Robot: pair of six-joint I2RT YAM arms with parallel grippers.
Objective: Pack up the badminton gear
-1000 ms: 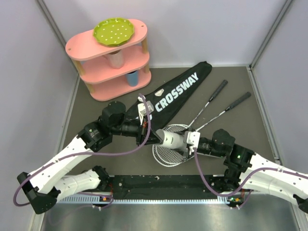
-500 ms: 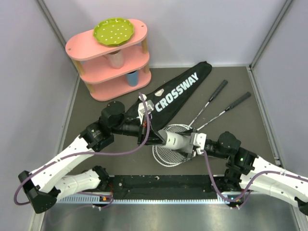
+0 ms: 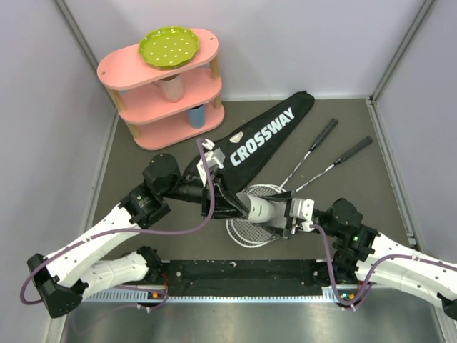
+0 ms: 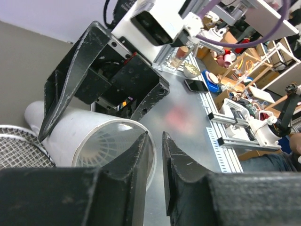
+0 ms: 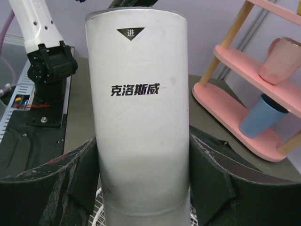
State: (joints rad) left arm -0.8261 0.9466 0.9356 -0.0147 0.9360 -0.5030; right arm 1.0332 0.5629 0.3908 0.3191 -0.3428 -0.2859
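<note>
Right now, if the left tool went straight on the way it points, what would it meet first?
The open mouth of the white tube held by the right tool; the left tool seems nearly at its rim, though depth is unclear.

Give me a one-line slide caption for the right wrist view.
Jaws of the right gripper clamp a white tube; behind, a pink shelf holds a mug and blue cup.

Shelf [image 3: 161, 107] at back left of the tabletop [image 3: 360, 189], plate [image 3: 166, 46] on its top tier. Bag [image 3: 260, 132] right of it, rackets [image 3: 325, 134] right of the bag; tube [image 3: 260, 209] seemingly over their heads.
</note>
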